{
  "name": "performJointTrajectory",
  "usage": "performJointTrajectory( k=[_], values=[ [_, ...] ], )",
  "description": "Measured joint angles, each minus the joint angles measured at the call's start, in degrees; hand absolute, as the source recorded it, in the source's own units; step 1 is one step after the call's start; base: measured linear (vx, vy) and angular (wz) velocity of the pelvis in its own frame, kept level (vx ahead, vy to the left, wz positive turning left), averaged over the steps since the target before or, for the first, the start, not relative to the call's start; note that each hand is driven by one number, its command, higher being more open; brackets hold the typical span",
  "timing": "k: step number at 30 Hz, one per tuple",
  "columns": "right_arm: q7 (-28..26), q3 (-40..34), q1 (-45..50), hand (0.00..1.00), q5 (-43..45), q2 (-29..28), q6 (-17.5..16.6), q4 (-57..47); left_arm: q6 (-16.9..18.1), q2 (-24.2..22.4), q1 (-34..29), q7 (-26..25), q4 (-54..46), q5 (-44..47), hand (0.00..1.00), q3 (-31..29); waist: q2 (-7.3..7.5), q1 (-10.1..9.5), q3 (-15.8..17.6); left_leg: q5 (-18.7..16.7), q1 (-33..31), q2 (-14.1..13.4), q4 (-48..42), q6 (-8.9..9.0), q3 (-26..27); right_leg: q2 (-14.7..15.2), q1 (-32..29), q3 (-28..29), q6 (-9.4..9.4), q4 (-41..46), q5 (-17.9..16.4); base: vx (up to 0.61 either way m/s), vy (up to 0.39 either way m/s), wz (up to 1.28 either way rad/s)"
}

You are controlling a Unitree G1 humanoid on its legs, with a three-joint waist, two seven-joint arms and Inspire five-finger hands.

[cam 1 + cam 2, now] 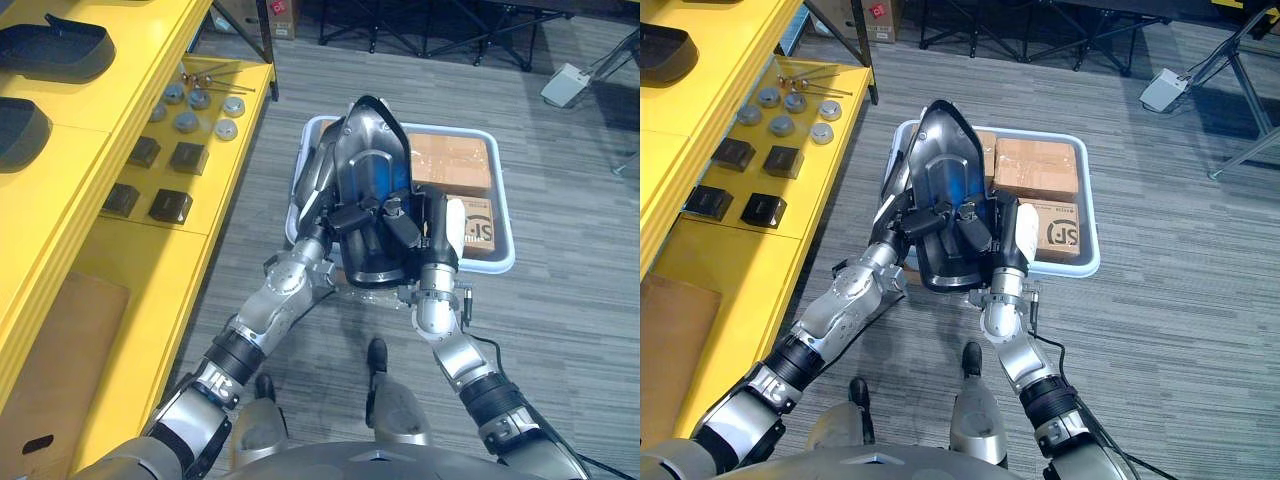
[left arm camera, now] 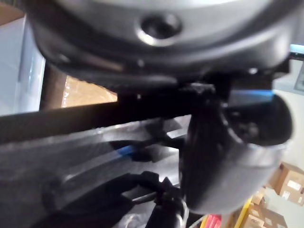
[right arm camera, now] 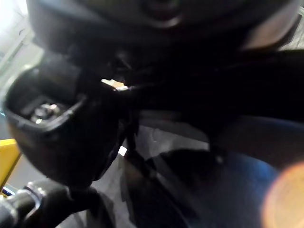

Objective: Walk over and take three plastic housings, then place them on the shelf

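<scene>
The long yellow shelf (image 1: 70, 160) stands at the robot's left. Over the pale plastic bin (image 1: 505, 225) (brown cardboard boxes (image 1: 450, 165) lie inside) is the glossy black plastic housing (image 1: 370, 150), with the left hand (image 1: 345, 217) and the right hand (image 1: 432, 225) both clamped on its lower part.

housing (image 1: 368, 160): glossy black, blue sheen
shelf (image 1: 60, 190): yellow
discs (image 1: 187, 122): silver-grey
bin (image 1: 505, 215): white
boxes (image 1: 450, 165): brown
floor (image 1: 560, 330): grey, finely striped
</scene>
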State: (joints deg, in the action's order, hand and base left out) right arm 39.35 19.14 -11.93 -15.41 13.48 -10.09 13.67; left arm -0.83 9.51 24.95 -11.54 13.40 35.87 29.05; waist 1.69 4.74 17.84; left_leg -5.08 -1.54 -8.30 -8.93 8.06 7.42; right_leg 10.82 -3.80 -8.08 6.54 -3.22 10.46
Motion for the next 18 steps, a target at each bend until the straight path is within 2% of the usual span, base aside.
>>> performJointTrajectory(
  k=[2, 3, 9, 15, 18],
  values=[
    [0.1, -0.1, 0.0, 0.0, 0.0, 0.0, 0.0, -1.2, 1.4, 0.0, -0.1, 0.0, 0.0, 2.3, 0.0, 0.1, -0.02, 0.02, 0.0, 0.0, 0.1, 0.0, 0.0, -0.01, 0.0, 0.0, 0.2, 0.0, 0.0, 0.0, 0.0, 0.0, 0.0, 0.0],
    [0.1, -0.2, 0.0, 1.0, 0.0, 0.0, 0.0, -2.1, 2.5, 0.0, -0.1, 0.0, 0.0, 2.9, 0.0, 0.2, -0.02, 0.02, 0.0, 0.0, 0.3, 0.0, 0.0, -0.01, 0.0, 0.0, 0.3, 0.0, 0.0, 0.0, 0.0, 0.0, 0.0, 0.0],
    [0.2, -0.5, 0.0, 1.0, -0.1, -0.4, -0.5, -6.6, 7.2, 0.0, -0.7, 0.0, 0.0, 7.0, 0.0, 0.3, -0.07, 0.01, 0.0, 0.0, 1.3, 0.0, 0.2, -0.03, 0.1, 0.0, 1.2, 0.0, -0.01, 0.0, 0.0, 0.0, 0.0, 0.0],
    [2.0, -0.7, 2.0, 1.0, -1.5, -2.2, -2.1, -8.6, 7.7, -0.8, -1.1, 0.0, -0.5, 8.6, 0.0, -0.7, -0.35, -0.62, -0.2, 0.1, 3.3, 0.1, 1.2, -0.08, 0.3, 0.0, 3.1, 0.0, 0.1, -1.0, 0.0, 0.0, 0.0, 0.0],
    [2.3, -1.0, 3.3, 1.0, -1.7, -3.5, -2.4, -9.2, 7.2, -3.0, -3.5, -1.3, -2.4, 3.1, 0.0, -2.5, -0.43, -0.62, -0.3, 0.1, 4.4, 0.1, 1.8, -0.09, 0.6, 0.0, 3.9, 0.0, 0.15, -1.2, 0.0, 0.01, 0.008, -0.03]
  ],
)
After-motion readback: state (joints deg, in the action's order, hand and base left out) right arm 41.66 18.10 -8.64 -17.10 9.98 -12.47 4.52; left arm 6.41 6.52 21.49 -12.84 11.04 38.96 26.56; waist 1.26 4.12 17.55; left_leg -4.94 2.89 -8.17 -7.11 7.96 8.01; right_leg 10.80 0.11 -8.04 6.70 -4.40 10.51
